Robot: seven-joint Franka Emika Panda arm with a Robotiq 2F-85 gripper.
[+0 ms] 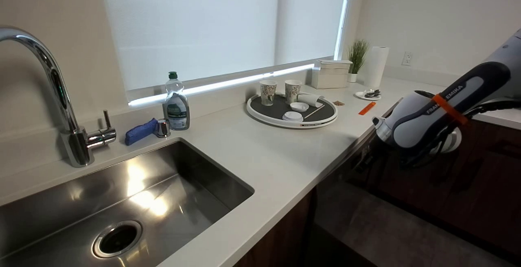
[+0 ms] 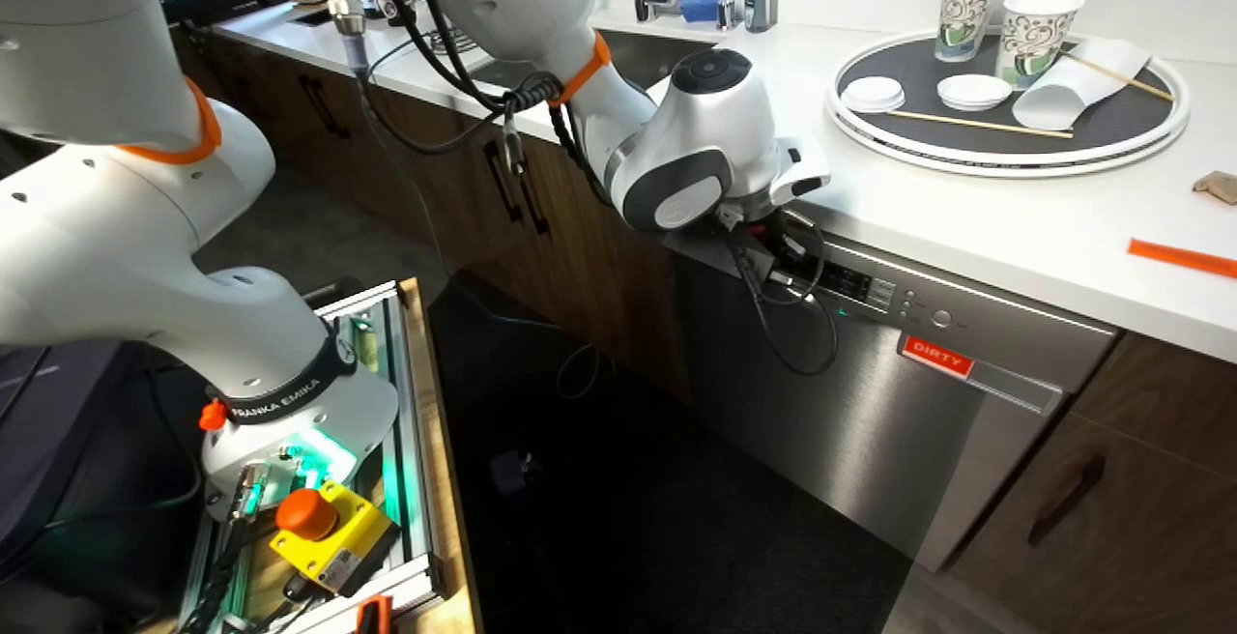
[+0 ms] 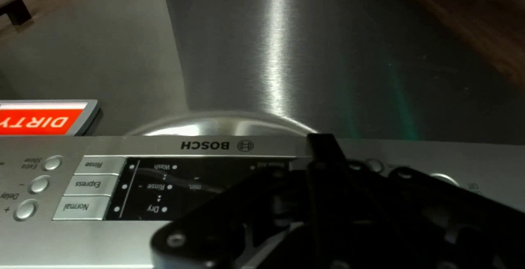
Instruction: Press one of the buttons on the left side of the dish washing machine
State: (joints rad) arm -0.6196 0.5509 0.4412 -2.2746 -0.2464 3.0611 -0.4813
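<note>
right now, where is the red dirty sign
In an exterior view, right of centre, the red DIRTY sign is on the front of the dishwasher, just below its large round button.

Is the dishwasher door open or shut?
Shut: in an exterior view, the dishwasher door stands upright under the countertop, in line with the wooden cabinet beside it.

Looks brushed and glossy on the flat grey metal dish washing machine [image 2: 850,402], mirror-smooth on the curved silver metal faucet [image 1: 61,97].

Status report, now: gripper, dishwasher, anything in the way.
Gripper shut, contact unclear. Dishwasher closed. Gripper's own body partly hides right-side buttons in wrist view.
</note>
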